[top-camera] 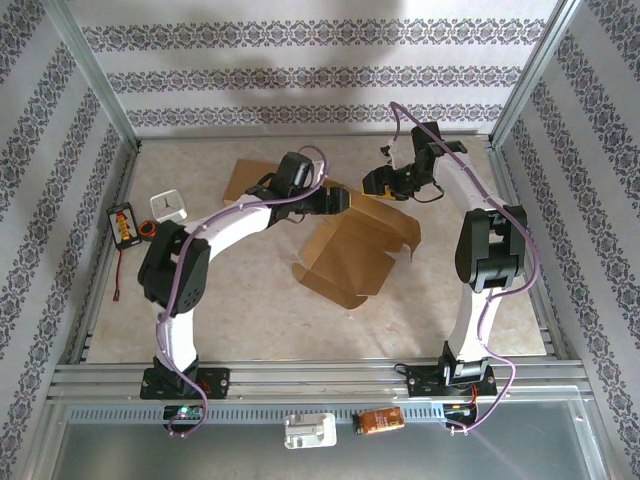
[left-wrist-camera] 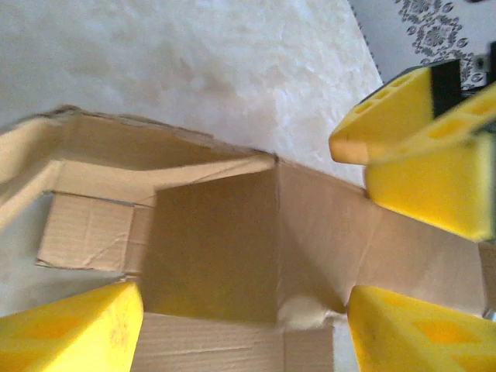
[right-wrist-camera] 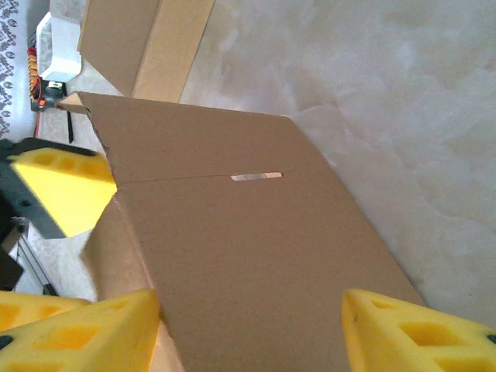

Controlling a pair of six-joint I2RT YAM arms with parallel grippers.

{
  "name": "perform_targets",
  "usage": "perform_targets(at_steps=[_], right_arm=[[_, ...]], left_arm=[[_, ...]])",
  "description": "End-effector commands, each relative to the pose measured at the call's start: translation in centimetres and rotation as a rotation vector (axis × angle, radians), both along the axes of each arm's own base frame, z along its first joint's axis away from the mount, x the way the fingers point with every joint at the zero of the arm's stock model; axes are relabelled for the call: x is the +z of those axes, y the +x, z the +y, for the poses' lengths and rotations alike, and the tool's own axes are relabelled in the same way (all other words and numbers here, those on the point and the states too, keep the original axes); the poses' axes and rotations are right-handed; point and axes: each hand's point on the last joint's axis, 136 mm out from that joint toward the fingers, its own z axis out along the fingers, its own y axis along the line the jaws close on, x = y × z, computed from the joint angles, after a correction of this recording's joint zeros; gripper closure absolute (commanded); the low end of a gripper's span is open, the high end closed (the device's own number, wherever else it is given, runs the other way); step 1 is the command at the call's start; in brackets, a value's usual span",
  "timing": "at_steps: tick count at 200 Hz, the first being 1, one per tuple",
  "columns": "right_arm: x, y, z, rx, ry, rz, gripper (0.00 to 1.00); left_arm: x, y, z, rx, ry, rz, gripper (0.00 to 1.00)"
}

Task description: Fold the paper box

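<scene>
The left gripper (left-wrist-camera: 245,298) stands wide. Its yellow foam fingers (left-wrist-camera: 74,329) sit apart on either side of the brown corrugated cardboard box (top-camera: 355,255), above the inner panels and one raised wall. Just beside it, the right gripper (right-wrist-camera: 249,298) is also spread wide, with a plain flap (right-wrist-camera: 232,232) bearing a narrow slot between its fingers; whether they press it I cannot tell. The box lies partly unfolded at the middle of the pale marbled bench (top-camera: 250,310). A second flat cardboard sheet (top-camera: 245,178) lies farther back, behind the left arm.
</scene>
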Motion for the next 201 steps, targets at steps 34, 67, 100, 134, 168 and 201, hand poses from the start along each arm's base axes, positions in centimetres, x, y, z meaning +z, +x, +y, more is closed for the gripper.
perform_targets(at_steps=[34, 67, 100, 134, 168, 201], right_arm=[[-0.3, -0.1, 0.0, 0.008, 0.015, 0.022, 0.38], [-0.5, -0.3, -0.1, 0.011, 0.017, 0.031, 0.37], [-0.9, -0.2, -0.7, -0.005, 0.0, 0.035, 0.37], [-1.0, 0.1, -0.8, -0.011, -0.008, 0.037, 0.38], [-1.2, 0.1, -1.0, -0.01, -0.018, 0.039, 0.38], [-1.4, 0.0, -1.1, -0.006, -0.026, 0.04, 0.38]], left_arm=[[-0.2, 0.0, 1.1, -0.022, 0.006, -0.12, 0.32], [-1.6, -0.2, 0.4, -0.033, -0.038, -0.057, 0.37], [-5.8, -0.2, 3.4, 0.034, 0.136, -0.089, 0.4], [-9.1, -0.5, 2.2, -0.07, 0.173, -0.033, 0.38], [-10.2, 1.4, 1.5, -0.069, 0.199, -0.026, 0.32], [-11.1, 2.7, 1.9, -0.068, 0.281, -0.041, 0.29]])
